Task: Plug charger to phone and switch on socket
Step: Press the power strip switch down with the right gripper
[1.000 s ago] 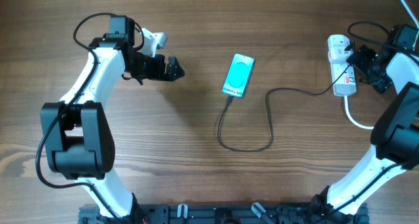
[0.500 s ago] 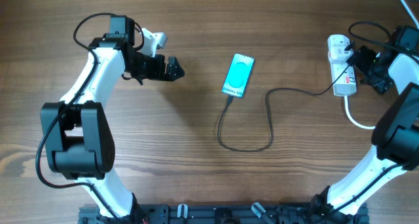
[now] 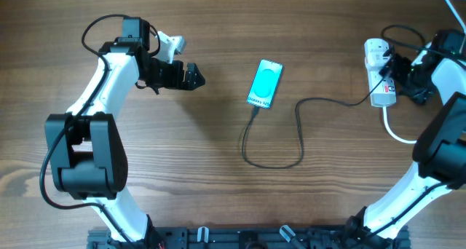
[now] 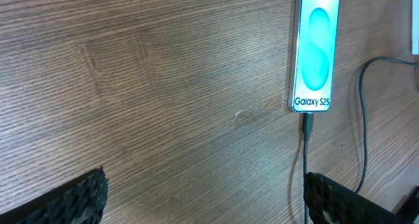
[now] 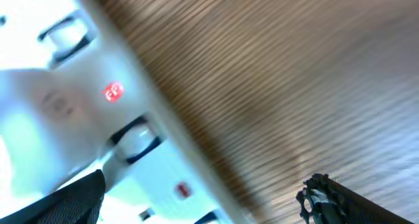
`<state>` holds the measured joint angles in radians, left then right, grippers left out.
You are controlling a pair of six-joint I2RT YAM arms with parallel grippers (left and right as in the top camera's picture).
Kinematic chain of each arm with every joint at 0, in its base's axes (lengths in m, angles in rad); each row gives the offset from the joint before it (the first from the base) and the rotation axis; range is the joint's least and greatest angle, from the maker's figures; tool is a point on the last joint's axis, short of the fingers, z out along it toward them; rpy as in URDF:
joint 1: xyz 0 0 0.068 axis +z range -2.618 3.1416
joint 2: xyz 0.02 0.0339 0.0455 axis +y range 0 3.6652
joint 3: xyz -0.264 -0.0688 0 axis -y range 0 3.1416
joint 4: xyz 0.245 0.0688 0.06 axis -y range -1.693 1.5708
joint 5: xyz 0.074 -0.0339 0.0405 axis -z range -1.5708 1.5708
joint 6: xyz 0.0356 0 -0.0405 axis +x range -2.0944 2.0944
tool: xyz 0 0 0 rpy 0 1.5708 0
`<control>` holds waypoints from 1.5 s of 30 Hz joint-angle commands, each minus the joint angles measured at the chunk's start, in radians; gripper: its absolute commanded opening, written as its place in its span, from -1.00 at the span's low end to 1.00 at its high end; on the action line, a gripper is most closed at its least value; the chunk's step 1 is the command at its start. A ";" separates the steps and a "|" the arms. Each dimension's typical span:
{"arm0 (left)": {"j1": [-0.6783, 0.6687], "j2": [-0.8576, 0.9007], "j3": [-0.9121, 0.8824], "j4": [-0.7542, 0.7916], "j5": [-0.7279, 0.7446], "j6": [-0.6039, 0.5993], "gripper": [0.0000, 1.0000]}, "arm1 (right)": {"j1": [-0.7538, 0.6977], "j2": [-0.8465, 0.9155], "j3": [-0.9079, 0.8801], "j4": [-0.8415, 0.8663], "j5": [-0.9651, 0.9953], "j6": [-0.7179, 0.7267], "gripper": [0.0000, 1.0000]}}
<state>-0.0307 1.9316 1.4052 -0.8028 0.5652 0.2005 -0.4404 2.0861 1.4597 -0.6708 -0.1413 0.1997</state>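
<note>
right gripper (image 3: 395, 65): 2 fingers spread wide, holding nothing
socket (image 3: 378, 74): just off the right gripper's tips, dead ahead; long axis lies crosswise to its reach
red lamp (image 5: 112, 92): glows on the socket, beyond 1 finger; switch probably on
left gripper (image 3: 197, 77): released, empty; socket well apart from it
phone (image 3: 264, 84): ahead of the left gripper, apart
charger (image 4: 305, 145): tip sits in the phone's end
nearer arm: right

Left half: bare brown wooden tabletop (image 3: 182, 154), open from the left end effector (image 3: 196, 76) across to the flat teal-screened phone (image 3: 264, 84).
Centre, near: thin black charger cable (image 3: 273, 166) loops across the tabletop, then runs right.
Far right: white elongated power strip (image 3: 378, 78) and thick white cord (image 3: 389, 129); right end effector (image 3: 392, 64) close against it.
</note>
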 commanded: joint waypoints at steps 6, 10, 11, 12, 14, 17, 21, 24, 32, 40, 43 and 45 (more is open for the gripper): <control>0.002 -0.018 0.002 0.003 -0.003 0.005 1.00 | 0.018 0.035 -0.029 -0.077 0.075 -0.155 0.99; 0.002 -0.018 0.002 0.003 -0.003 0.005 1.00 | 0.018 0.035 -0.029 -0.058 0.074 -0.155 1.00; 0.002 -0.018 0.002 0.003 -0.003 0.005 1.00 | 0.018 0.035 -0.029 -0.035 0.074 -0.155 0.99; 0.002 -0.018 0.002 0.003 -0.003 0.005 1.00 | 0.018 0.035 -0.029 -0.011 0.074 -0.155 0.99; 0.002 -0.018 0.002 0.003 -0.003 0.005 1.00 | 0.018 0.035 -0.029 0.047 0.074 -0.155 0.99; 0.002 -0.018 0.002 0.003 -0.003 0.005 1.00 | 0.018 0.035 -0.029 0.169 0.074 -0.155 0.99; 0.002 -0.018 0.002 0.003 -0.003 0.005 1.00 | 0.018 0.035 -0.029 0.298 0.074 -0.155 0.99; 0.002 -0.018 0.002 0.003 -0.003 0.005 1.00 | 0.018 0.035 -0.029 0.351 0.074 -0.155 0.99; 0.002 -0.018 0.002 0.003 -0.003 0.005 1.00 | 0.018 0.035 -0.029 0.361 0.074 -0.155 0.99; 0.002 -0.018 0.002 0.003 -0.003 0.005 1.00 | 0.018 0.035 -0.029 0.361 0.074 -0.155 1.00; 0.002 -0.018 0.002 0.003 -0.003 0.005 1.00 | 0.018 0.035 -0.029 0.361 0.074 -0.155 0.99; 0.002 -0.018 0.002 0.003 -0.003 0.005 1.00 | 0.018 0.035 -0.029 0.361 0.074 -0.155 1.00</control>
<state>-0.0307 1.9316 1.4052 -0.8028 0.5652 0.2005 -0.4015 2.0815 1.3800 -0.4774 -0.1577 -0.0959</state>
